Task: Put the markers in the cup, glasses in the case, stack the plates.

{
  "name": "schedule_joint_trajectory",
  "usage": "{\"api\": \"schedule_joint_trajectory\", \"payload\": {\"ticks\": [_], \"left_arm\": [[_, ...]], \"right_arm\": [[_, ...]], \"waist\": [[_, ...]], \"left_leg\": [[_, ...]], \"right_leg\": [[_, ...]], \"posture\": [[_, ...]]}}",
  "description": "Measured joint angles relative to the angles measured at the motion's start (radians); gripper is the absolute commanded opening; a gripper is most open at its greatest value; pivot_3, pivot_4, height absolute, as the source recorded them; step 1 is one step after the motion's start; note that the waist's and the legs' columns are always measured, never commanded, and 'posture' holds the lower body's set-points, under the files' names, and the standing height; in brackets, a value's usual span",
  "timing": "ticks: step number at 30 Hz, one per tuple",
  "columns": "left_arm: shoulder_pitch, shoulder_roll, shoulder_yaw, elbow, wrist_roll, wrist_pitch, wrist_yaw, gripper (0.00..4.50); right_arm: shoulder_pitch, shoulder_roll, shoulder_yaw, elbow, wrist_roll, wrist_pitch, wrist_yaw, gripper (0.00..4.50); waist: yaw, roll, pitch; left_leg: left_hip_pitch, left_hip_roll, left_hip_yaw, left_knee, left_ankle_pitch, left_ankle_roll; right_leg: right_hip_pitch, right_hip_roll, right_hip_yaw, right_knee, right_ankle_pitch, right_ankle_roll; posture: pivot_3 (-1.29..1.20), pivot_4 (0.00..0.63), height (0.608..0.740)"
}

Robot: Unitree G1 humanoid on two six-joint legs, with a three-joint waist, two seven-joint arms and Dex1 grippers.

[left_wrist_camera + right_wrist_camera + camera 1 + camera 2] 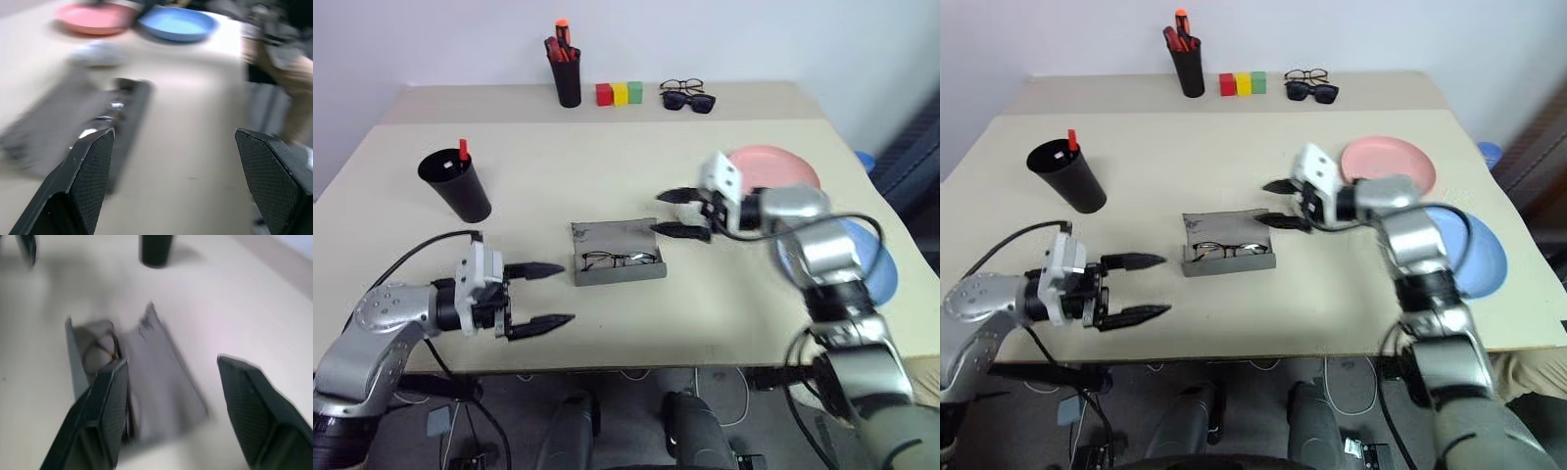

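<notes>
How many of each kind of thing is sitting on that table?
Plates: 2, pink, blue
Black cups: 2
Eyewear: 3
Glasses case: 1
Coloured blocks: 3
Total: 11

Matt beige table [607, 176], glossy plastic plates [773, 166], wire-rimmed glasses [619, 259].

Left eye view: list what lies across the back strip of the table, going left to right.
Narrow black pen pot holding red and orange pens → red block → yellow block → green block → black sunglasses with dark lenses, with a thin wire-rimmed pair just behind them.
</notes>
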Motion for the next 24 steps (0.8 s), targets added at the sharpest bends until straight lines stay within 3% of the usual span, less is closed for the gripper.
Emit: {"api": "schedule_joint_trajectory", "payload": {"ticks": [5,7,9,14,21,24], "left_arm": [[-0.280,-0.071,-0.081,0.224,0.140,-0.023,0.118,4.04],[-0.390,-0.099,-0.135,0.357,0.222,-0.060,0.143,3.50],[-0.482,-0.116,-0.171,0.499,0.284,-0.092,0.142,2.70],[-0.710,-0.192,-0.273,0.883,0.441,-0.243,0.116,0.07],[-0.940,-0.307,-0.361,1.304,0.614,-0.437,0.100,0.02],[-0.963,-0.346,-0.363,1.370,0.613,-0.465,-0.060,0.02]], "right_arm": [[0.385,-0.082,-0.157,-0.218,0.003,0.004,-0.089,2.90],[0.525,-0.082,-0.224,-0.255,0.004,-0.029,-0.120,2.97],[0.634,-0.080,-0.270,-0.287,0.011,-0.066,-0.137,2.97],[0.786,-0.052,-0.369,-0.346,0.034,-0.146,-0.195,2.97],[0.916,0.005,-0.392,-0.375,0.047,-0.253,-0.256,2.97],[0.947,0.019,-0.388,-0.371,0.046,-0.298,-0.273,2.97]], "waist": [[0.012,-0.001,0.000],[0.012,-0.002,-0.001],[0.008,-0.002,-0.001],[0.006,-0.004,-0.001],[0.013,-0.006,0.000],[0.010,-0.006,0.000]], "left_leg": [[0.001,0.000,0.001,0.002,0.000,0.000],[0.001,0.000,0.001,0.003,0.000,0.000],[0.001,0.000,0.001,0.004,0.000,0.000],[0.001,0.000,0.000,0.005,0.000,0.000],[-0.002,-0.001,0.000,0.005,-0.001,0.002],[-0.003,-0.001,0.001,0.005,-0.002,0.002]], "right_leg": [[0.003,0.000,0.000,-0.001,0.000,0.000],[0.004,0.000,0.000,-0.001,0.000,0.000],[0.004,0.000,0.000,-0.001,0.000,0.000],[0.005,0.000,-0.001,-0.002,-0.001,0.001],[0.005,-0.001,-0.002,-0.007,0.000,0.002],[0.006,-0.001,-0.002,-0.010,0.000,0.001]], "posture": [[0.00,0.150,0.740],[0.00,0.150,0.740],[0.00,0.150,0.740],[0.00,0.150,0.740],[0.00,0.150,0.740],[0.00,0.150,0.740]]}}
